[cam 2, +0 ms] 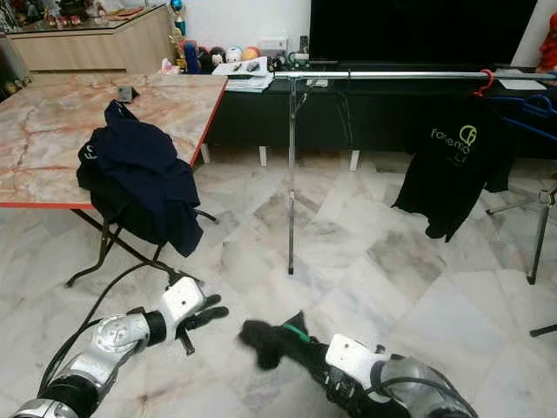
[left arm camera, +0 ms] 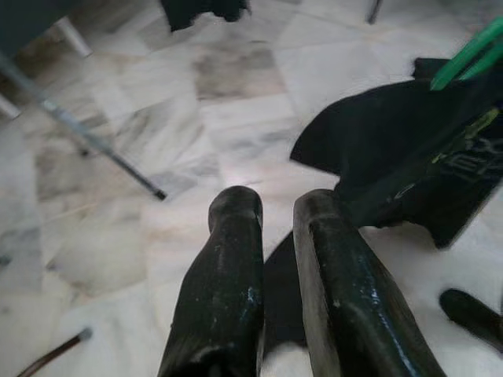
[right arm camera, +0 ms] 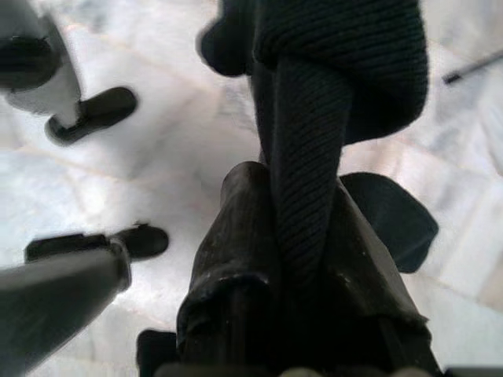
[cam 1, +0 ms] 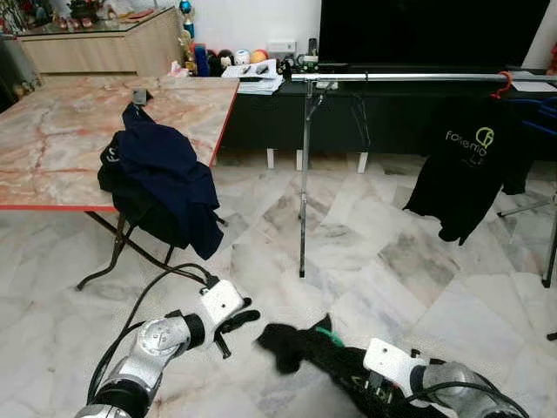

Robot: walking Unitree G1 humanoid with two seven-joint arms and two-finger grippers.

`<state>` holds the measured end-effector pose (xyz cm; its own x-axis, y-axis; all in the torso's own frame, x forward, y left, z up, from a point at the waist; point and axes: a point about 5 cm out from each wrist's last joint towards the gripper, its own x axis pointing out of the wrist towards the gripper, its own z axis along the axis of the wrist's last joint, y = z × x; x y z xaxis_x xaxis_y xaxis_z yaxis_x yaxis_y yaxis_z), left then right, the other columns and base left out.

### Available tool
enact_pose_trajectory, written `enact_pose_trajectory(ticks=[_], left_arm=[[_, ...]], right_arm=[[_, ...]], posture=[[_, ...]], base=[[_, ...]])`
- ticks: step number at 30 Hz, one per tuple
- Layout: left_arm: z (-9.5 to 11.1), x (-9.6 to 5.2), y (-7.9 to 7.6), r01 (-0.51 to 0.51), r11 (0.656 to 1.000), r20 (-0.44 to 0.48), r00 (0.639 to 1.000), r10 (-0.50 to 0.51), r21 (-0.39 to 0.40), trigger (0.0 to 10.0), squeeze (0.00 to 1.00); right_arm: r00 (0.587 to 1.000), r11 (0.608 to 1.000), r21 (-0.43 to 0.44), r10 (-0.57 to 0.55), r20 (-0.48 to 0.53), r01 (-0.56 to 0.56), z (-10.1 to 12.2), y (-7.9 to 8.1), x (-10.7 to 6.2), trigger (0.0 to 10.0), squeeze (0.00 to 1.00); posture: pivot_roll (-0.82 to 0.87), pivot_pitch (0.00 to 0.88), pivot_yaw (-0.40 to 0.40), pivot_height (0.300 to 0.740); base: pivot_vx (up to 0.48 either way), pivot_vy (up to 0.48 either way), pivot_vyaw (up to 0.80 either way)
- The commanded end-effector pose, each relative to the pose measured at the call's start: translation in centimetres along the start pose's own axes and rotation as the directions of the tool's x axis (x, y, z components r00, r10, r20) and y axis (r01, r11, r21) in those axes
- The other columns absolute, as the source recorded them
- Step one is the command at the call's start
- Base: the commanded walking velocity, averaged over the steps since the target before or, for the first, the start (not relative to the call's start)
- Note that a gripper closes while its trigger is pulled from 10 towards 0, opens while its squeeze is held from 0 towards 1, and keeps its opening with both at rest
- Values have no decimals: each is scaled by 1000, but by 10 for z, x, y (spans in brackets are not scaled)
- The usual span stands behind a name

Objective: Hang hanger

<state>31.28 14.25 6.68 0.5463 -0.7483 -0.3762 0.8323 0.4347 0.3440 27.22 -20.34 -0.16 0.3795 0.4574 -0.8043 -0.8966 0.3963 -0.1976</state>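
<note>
Black knit garment [cam 1: 291, 344] on a green hanger [cam 1: 325, 333]: held low over the marble floor [cam 1: 392, 261], bunched dark at the near end of the right arm.

Left eye view. Right pincer [cam 1: 348, 361] is buried in the garment's folds. Left pincer [cam 1: 237, 322] hangs just beside the garment, apart from it, nothing in it. Silver clothes rail [cam 1: 409, 77] stands beyond, well apart from the garment; a black printed T-shirt [cam 1: 470, 165] hangs from it on a red hanger [cam 1: 502, 84]. Marble-patterned table [cam 1: 78, 131] at left carries a navy garment [cam 1: 165, 178] draped over its red edge.

Right eye view. Same arrangement; the hanger's green shows as a short curve at the top of the bundle.

Left wrist view. Two black fingers [left arm camera: 228, 290] stand a narrow gap apart, empty, above the floor. The garment lies just past their tips, green hanger bars at its far corner.

Right wrist view. Fingers [right arm camera: 236, 259] are closed on a ribbed black strip of the garment, which rises from between them into a rounded mass.
</note>
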Motion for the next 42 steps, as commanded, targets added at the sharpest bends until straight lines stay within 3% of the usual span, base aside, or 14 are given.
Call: enact_pose_trajectory(ticks=[1, 4, 10, 15, 16, 22, 23, 25, 26, 30, 35, 42], left_arm=[[14, 1, 6, 72, 993, 9, 997, -73, 92, 10000, 0], [21, 1, 4, 193, 967, -28, 981, -191, 170, 10000, 0], [33, 3, 2, 276, 937, -38, 961, -275, 216, 10000, 0], [40, 2, -1, 316, 909, -39, 947, -318, 272, 10000, 0], [42, 1, -2, 333, 897, -44, 941, -335, 292, 10000, 1000], [41, 2, -8, 377, 858, -93, 925, -369, 347, 10000, 1000], [40, 2, -10, 391, 847, -117, 920, -375, 359, 10000, 518], [40, 2, -10, 395, 845, -122, 918, -377, 360, 10000, 518], [40, 3, -11, 404, 840, -131, 914, -383, 361, 10000, 0], [42, 5, -15, 432, 824, -148, 902, -407, 367, 10000, 0], [42, 11, -14, 397, 839, -143, 918, -371, 371, 10000, 0], [44, 17, -15, 358, 854, -130, 933, -334, 378, 10000, 0]], right_arm=[[999, 994, -101, 37, 15, -35, 12, -6, -2, 10000, 0], [994, 979, -174, 104, -8, -104, 18, -2, 2, 10000, 0], [987, 956, -250, 144, -66, -156, 22, 0, 6, 10000, 0], [988, 954, -258, 142, -68, -155, 27, -1, 8, 10000, 0], [988, 953, -262, 139, -68, -152, 29, -2, 8, 10000, 0], [996, 964, -253, 84, -31, -89, 41, -8, 12, 10000, 0], [997, 965, -252, 70, -20, -72, 46, -10, 13, 10000, 0], [998, 965, -253, 67, -19, -69, 47, -10, 13, 10000, 0], [998, 964, -258, 61, -17, -64, 49, -11, 13, 10000, 0], [1000, 961, -276, 28, 1, -26, 61, -18, 14, 10000, 0], [999, 963, -268, 12, 46, 0, 76, -23, 15, 10000, 0], [998, 962, -273, 24, 60, -7, 81, -20, 18, 10000, 0]], posture=[[85, 37, -31, 740], [91, 45, -44, 740], [101, 54, -68, 740], [107, 60, -75, 740], [109, 61, -77, 740], [114, 72, -75, 740], [113, 73, -74, 740], [113, 73, -74, 740], [113, 76, -72, 740], [117, 77, -68, 740], [116, 82, -66, 740], [113, 89, -62, 740]], base=[[0, 0, 0], [0, 0, 0], [0, 0, 0], [0, 0, 0], [0, 0, 0], [0, 0, 0], [0, 0, 0], [0, 0, 0], [0, 0, 0], [0, 0, 0], [0, 0, 0], [0, 0, 0]])
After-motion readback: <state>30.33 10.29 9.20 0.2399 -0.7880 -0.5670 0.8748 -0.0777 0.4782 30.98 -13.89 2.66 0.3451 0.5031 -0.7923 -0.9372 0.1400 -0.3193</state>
